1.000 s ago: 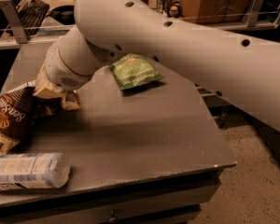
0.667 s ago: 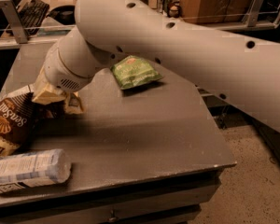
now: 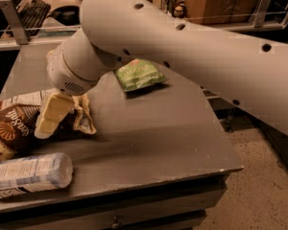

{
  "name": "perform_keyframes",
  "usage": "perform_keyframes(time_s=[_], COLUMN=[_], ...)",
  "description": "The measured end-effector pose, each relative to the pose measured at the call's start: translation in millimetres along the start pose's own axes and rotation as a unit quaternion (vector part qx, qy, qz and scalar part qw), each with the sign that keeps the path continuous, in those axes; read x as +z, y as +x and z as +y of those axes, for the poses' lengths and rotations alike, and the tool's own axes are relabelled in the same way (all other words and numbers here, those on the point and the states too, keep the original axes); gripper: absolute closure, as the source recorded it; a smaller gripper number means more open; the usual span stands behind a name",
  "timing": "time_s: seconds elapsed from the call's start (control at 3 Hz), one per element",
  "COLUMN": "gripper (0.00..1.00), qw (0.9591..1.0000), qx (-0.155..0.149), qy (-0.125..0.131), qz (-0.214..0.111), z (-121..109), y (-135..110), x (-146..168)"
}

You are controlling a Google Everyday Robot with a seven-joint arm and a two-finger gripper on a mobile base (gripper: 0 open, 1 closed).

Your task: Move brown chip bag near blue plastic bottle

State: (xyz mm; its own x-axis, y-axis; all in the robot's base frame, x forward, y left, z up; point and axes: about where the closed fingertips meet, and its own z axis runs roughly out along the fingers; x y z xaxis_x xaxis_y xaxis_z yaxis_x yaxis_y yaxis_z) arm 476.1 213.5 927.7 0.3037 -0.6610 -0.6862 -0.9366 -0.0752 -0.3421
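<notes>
The brown chip bag (image 3: 13, 127) lies at the left edge of the grey table (image 3: 153, 128), dark brown with white script and a chip picture. The blue plastic bottle (image 3: 30, 174) lies on its side just in front of it, at the table's front left corner. My gripper (image 3: 66, 118) hangs below the big pale arm, at the bag's right end. Its cream fingers (image 3: 50, 117) are wide open at the bag's crinkled tan edge, low over the table. The bag's left part runs out of view.
A green chip bag (image 3: 139, 74) lies at the middle back of the table, behind the arm. The table's front edge and right edge drop to the floor (image 3: 259, 186). A desk with a keyboard (image 3: 31, 9) stands behind.
My gripper has opened wide at the brown bag. The bottle and green bag have not moved.
</notes>
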Motion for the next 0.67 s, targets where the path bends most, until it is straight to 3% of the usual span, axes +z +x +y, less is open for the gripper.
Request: perform_keyframes(time_s=[0.33, 0.67], gripper=[0.00, 0.00], qw=[0.9997, 0.9956], qx=[0.016, 0.051], qy=[0.020, 0.078], qz=[0.001, 0.003], z=[-9, -35], y=[21, 85], x=[-18, -81])
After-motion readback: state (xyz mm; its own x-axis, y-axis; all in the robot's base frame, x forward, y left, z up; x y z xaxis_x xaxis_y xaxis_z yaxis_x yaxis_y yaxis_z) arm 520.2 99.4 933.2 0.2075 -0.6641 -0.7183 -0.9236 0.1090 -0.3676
